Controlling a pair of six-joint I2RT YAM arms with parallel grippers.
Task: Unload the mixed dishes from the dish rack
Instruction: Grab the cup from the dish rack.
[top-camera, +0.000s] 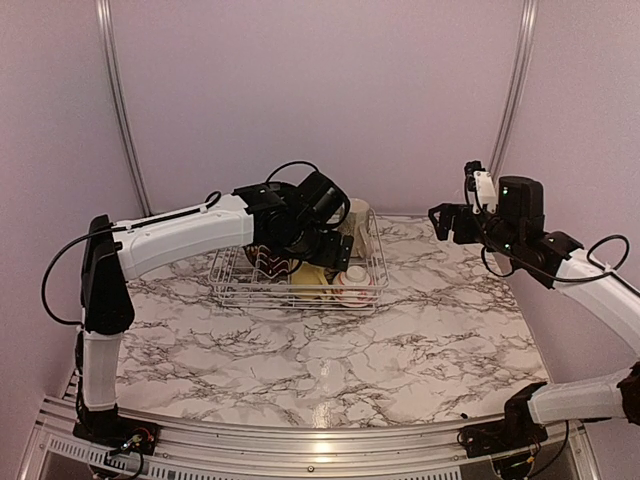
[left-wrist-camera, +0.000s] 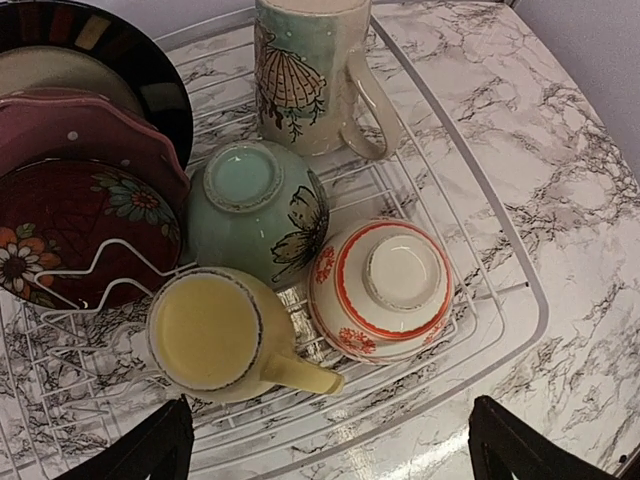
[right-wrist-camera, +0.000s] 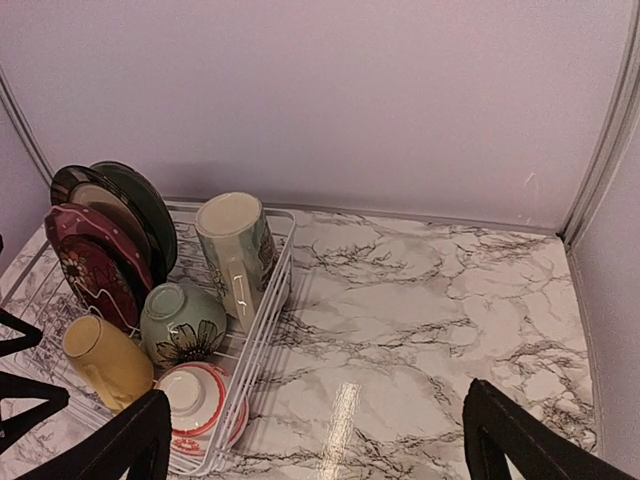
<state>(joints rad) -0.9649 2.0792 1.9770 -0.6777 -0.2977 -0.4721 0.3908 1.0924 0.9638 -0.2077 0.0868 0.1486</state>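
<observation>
The white wire dish rack (left-wrist-camera: 522, 300) holds several dishes. Upright at its left end stand a black-rimmed plate (left-wrist-camera: 120, 55), a pink dotted plate (left-wrist-camera: 90, 125) and a dark-red flowered plate (left-wrist-camera: 70, 230). A yellow mug (left-wrist-camera: 205, 335), a red-white bowl (left-wrist-camera: 385, 290) and a pale green flowered bowl (left-wrist-camera: 255, 210) lie upside down. A tall cream shell-patterned mug (left-wrist-camera: 305, 80) stands at the far end. My left gripper (left-wrist-camera: 330, 450) hovers open and empty above the rack's near rim, by the yellow mug. My right gripper (right-wrist-camera: 320, 440) is open and empty, held high to the right of the rack (right-wrist-camera: 262, 330).
The rack (top-camera: 300, 305) sits at the back middle of the marble table (top-camera: 330, 360). My left gripper (top-camera: 320, 235) reaches over it; my right gripper (top-camera: 450, 222) is up at the back right. Pale walls and metal frame posts (top-camera: 515, 90) close the back.
</observation>
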